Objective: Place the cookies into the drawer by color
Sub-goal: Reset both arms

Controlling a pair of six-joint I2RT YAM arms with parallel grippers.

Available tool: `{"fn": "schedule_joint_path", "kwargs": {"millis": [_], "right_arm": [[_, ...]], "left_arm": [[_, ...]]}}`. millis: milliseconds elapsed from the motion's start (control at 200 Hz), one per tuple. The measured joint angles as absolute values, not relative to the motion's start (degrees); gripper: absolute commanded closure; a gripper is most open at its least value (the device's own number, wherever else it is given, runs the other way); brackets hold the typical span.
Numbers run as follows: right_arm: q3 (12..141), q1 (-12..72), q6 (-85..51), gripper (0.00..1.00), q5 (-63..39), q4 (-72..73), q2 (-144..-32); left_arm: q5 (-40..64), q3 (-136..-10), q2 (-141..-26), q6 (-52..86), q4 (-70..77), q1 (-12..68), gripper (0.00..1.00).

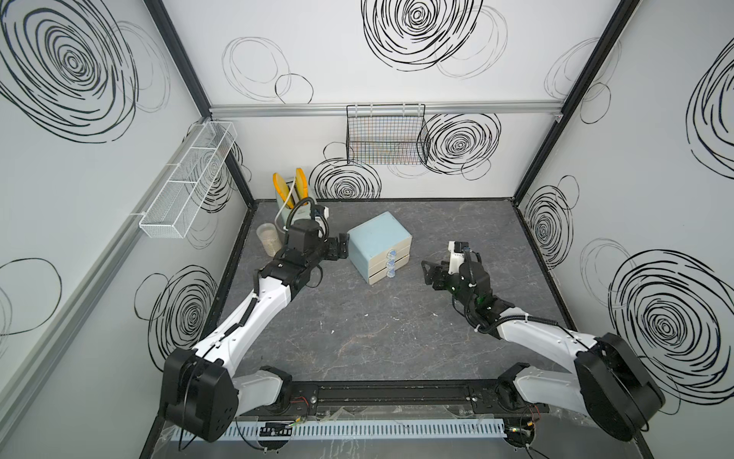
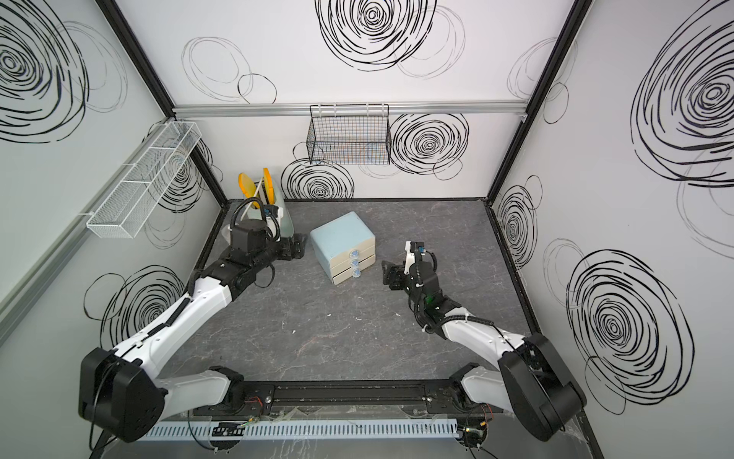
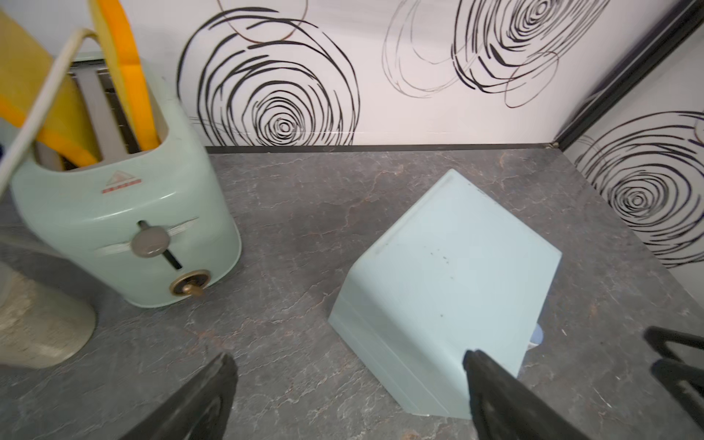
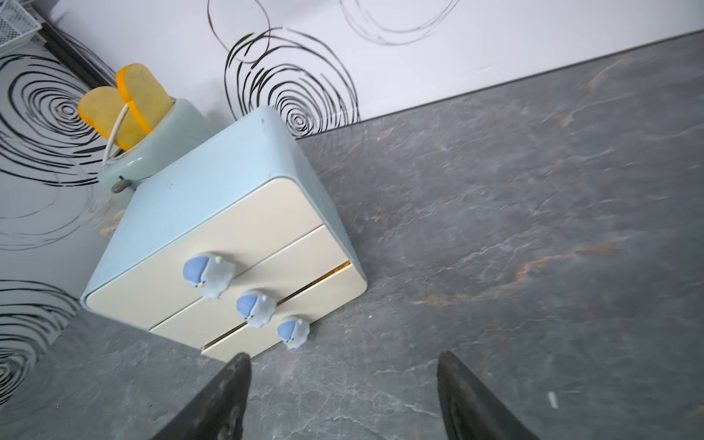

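The drawer [image 1: 379, 242] [image 2: 341, 242] is a pale blue chest in mid-table with three cream fronts. Each front carries a bluish knob [image 4: 209, 274]. All three fronts sit pushed in. A thin gap above the lowest front [image 4: 304, 301] shows an orange glint. No cookies are in view on the table. My left gripper [image 1: 341, 247] [image 3: 348, 360] hovers open just beside the chest's blank left side [image 3: 449, 274], with nothing between its fingers. My right gripper [image 1: 427, 272] [image 4: 343, 362] stands open and empty, a short way in front of the knobs.
A mint-green toaster [image 1: 292, 198] [image 3: 125, 228] holding two yellow bread slices stands at the back left. A cup of pale grains [image 1: 268, 238] sits next to it. A black wire basket [image 1: 387, 135] hangs on the back wall, and a white mesh basket [image 1: 186, 179] on the left wall.
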State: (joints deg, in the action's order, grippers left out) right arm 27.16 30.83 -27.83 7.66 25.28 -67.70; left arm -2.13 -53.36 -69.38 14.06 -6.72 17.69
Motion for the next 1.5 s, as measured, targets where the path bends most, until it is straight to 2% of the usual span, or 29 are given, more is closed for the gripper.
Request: {"fn": "schedule_joint_path", "kwargs": {"millis": [280,605,995,1501], "right_arm": [[27.3,23.4,-22.8,0.10,14.6,19.8,-61.8],[27.2,11.7,-18.5,0.02,16.6,20.2,-61.0],[20.8,4.0,-8.2,0.01,15.7,31.7,-64.6],[11.2,0.2,-1.5,0.01,4.3,56.4,-72.4]], "left_arm": [[-14.6,-40.3,-60.6,13.6,2.5,17.9,0.01],[-22.4,-27.7,-59.7,10.3,16.4,16.7,0.02],[-20.4,-22.9,-63.1,5.5,30.2,10.8,0.02],[-8.2,-16.5,-73.2,-0.6,51.2,6.6,0.02]]}}
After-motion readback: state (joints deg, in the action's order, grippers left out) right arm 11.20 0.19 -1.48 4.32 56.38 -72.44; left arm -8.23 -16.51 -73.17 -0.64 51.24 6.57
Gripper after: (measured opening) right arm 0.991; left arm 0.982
